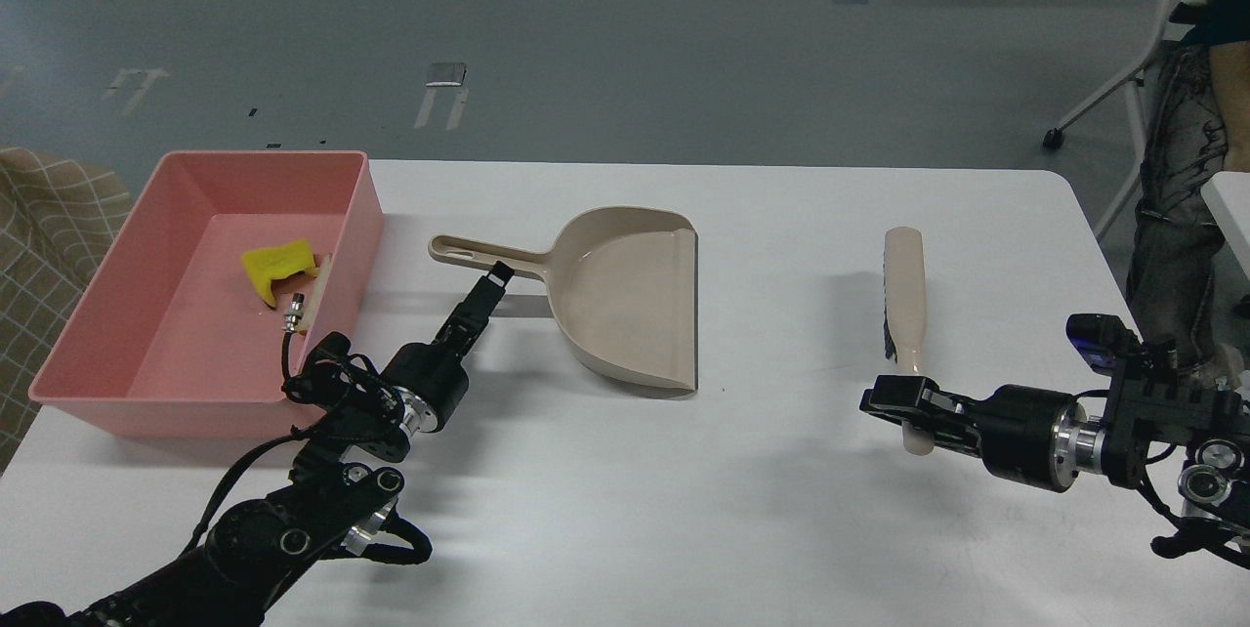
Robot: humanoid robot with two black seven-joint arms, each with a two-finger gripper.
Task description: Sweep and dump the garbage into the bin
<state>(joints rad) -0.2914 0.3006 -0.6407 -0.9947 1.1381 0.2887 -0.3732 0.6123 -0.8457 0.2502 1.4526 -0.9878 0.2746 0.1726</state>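
The pink bin (356, 207) stands at the table's left. The garbage lies inside it: a yellow banana peel (278, 266) and a whitish strip (317, 283) against the right wall. The beige dustpan (625, 300) lies flat on the table with its handle pointing left. My left gripper (493, 280) is just in front of that handle, off it and empty. My right gripper (894, 402) is shut on the near end of the beige brush (903, 290), which points away from me with its black bristles to the left.
The white table's (762, 529) right edge is near my right arm. A person's legs (1177, 178) and a chair frame are beyond it on the right. A checkered cloth (49, 217) is left of the bin.
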